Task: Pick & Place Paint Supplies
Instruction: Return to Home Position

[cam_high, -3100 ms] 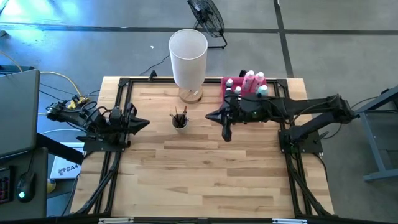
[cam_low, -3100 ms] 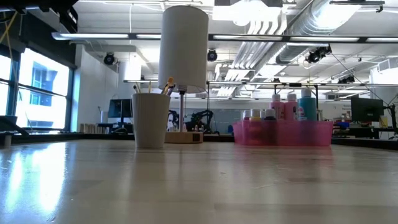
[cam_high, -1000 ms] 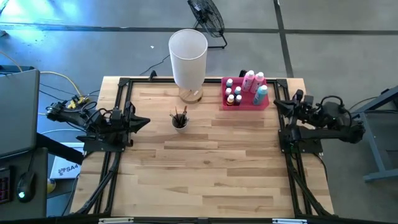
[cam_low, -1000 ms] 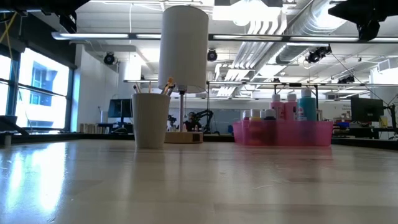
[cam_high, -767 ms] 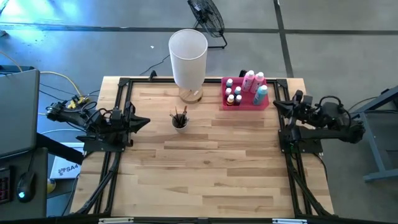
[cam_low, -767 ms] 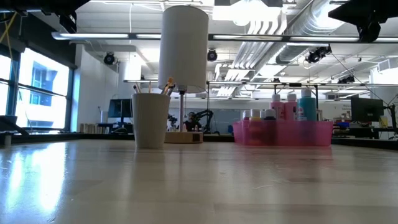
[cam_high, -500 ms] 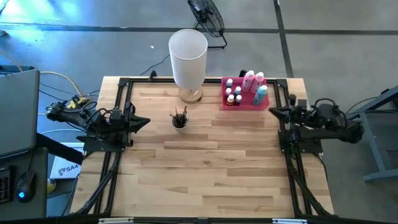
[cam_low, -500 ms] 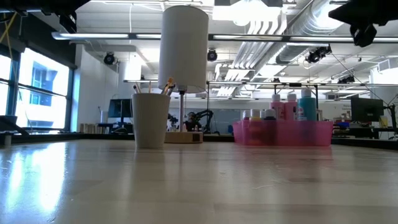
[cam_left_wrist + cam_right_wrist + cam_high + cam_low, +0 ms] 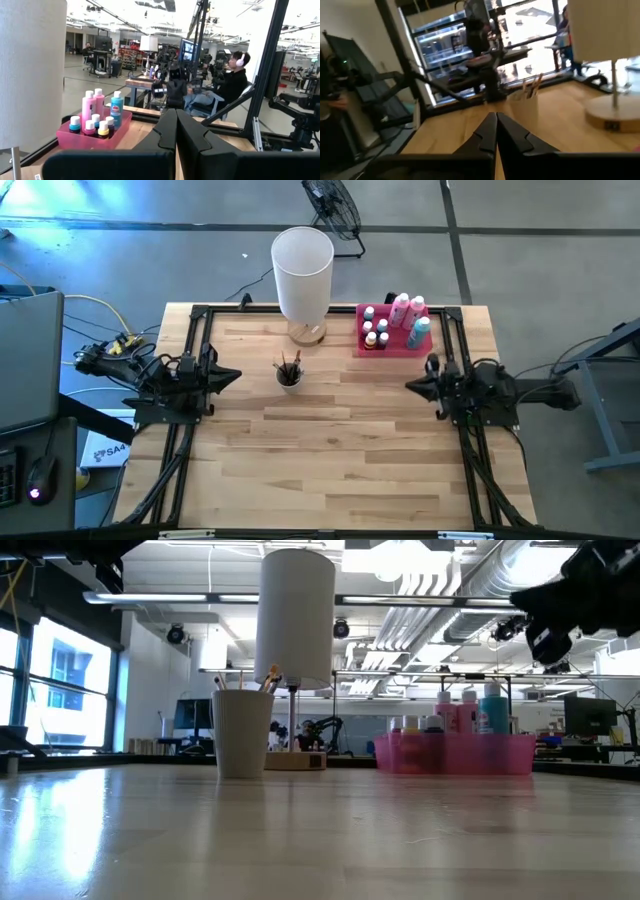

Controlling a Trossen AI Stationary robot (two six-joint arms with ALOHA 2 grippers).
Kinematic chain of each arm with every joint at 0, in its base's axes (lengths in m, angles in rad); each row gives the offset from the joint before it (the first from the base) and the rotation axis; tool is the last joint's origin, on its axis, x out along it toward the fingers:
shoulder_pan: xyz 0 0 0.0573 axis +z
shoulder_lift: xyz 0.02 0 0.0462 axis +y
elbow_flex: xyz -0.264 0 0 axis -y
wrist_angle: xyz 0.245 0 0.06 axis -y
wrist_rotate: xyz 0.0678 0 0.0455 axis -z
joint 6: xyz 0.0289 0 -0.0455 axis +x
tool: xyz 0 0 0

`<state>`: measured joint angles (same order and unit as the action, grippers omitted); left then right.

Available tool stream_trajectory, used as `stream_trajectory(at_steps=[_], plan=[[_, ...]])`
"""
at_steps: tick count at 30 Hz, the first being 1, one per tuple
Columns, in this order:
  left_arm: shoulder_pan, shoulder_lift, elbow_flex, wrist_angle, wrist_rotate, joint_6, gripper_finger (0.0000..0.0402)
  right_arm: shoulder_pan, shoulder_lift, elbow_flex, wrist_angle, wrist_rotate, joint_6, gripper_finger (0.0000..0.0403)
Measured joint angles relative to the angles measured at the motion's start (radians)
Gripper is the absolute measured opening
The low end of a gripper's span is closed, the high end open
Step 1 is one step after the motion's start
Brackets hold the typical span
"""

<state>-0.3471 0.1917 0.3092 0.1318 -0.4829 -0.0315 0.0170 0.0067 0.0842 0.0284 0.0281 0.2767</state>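
Observation:
Several small paint bottles (image 9: pixel 393 321), pink, teal and tiny capped ones, stand in a pink tray (image 9: pixel 392 345) at the table's far right; they also show in the left wrist view (image 9: pixel 96 116). Thin paintbrushes (image 9: pixel 289 367) stand in a white cup (image 9: pixel 242 732) near the table's middle. My left gripper (image 9: pixel 234 376) is shut at the left edge, holding nothing. My right gripper (image 9: pixel 412 386) is shut at the right edge, just on the near side of the tray, holding nothing.
A tall white cylinder on a wooden base (image 9: pixel 303 280) stands at the far side, behind the cup. A black frame (image 9: pixel 200 320) runs along the table's left, right and far edges. A person with headphones (image 9: pixel 231 80) sits beyond the table. Bare wood lies across the near half.
My right arm has folded down and pulled back from in front of the tray's left end toward the table's right edge, its gripper now lower and pointing left toward the middle, still shut. The bottles, tray, cup and left arm have kept still.

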Motion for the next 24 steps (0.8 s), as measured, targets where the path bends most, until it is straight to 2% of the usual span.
stream_trajectory(at_steps=[5,11,17,24], plan=[[0.0,0.0,0.0,0.0,0.0,0.0,0.0,0.0,0.0,-0.075,0.076,-0.1,0.018,0.0002],[0.0,0.0,0.0,0.0,0.0,0.0,0.0,0.0,0.0,-0.075,0.029,-0.163,0.009,0.0002],[0.0,0.0,0.0,-0.004,0.0,0.0,0.0,0.0,0.006,-0.076,0.013,-0.154,-0.047,0.0002],[0.0,0.0,0.0,-0.012,0.002,0.0,0.0,0.0,0.009,-0.076,-0.011,-0.035,-0.015,0.0002]])
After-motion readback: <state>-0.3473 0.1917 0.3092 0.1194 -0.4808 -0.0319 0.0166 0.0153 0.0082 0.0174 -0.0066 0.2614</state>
